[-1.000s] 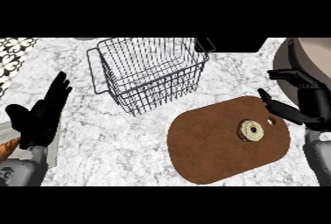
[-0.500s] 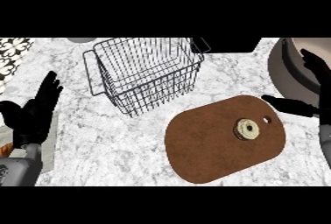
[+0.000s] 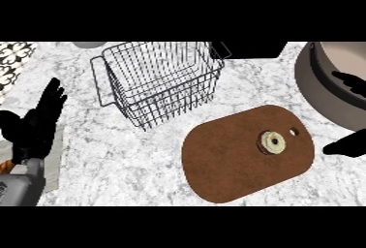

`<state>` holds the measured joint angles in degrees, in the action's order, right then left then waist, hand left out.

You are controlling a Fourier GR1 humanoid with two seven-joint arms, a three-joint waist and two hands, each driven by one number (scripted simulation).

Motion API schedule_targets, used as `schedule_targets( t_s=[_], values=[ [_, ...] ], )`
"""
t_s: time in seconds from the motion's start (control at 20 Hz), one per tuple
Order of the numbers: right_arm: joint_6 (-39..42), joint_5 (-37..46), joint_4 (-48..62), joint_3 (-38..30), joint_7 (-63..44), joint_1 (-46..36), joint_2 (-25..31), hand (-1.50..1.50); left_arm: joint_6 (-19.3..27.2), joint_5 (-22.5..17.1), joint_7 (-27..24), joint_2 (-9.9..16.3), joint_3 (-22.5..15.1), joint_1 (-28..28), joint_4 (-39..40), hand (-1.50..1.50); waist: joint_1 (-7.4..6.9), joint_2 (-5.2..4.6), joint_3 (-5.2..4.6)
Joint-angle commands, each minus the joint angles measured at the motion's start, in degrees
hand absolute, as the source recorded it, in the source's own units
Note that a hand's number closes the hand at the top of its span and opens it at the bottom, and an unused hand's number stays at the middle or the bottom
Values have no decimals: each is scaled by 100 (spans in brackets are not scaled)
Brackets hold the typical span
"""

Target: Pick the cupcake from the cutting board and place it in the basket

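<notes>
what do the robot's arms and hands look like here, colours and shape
The left hand is matte black, with slim fingers and a thumb, on a smooth grey forearm that is rounded like a tube. Only black finger parts of the right hand show at the right edge. No cables are visible.

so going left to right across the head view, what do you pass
left robot hand → wire basket → brown cutting board → cupcake on the board → right robot hand at the right edge, in front of a large grey pot
</notes>
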<state>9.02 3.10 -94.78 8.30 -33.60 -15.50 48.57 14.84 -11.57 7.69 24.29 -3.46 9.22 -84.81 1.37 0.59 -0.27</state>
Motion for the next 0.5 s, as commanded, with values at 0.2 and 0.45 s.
schedule_targets(
  t_s=[0.2, 0.45],
  values=[
    [735, -825, -1620, -543, -1311, 837, 54, -150, -66, 272, -267, -363, -70, -17, 177, 0, -62, -43, 24],
    [634, -484, -1435, -901, -1039, 686, -482, -150, -405, 156, 24, -136, 359, 251, 234, 0, -117, -57, 26]
  ],
)
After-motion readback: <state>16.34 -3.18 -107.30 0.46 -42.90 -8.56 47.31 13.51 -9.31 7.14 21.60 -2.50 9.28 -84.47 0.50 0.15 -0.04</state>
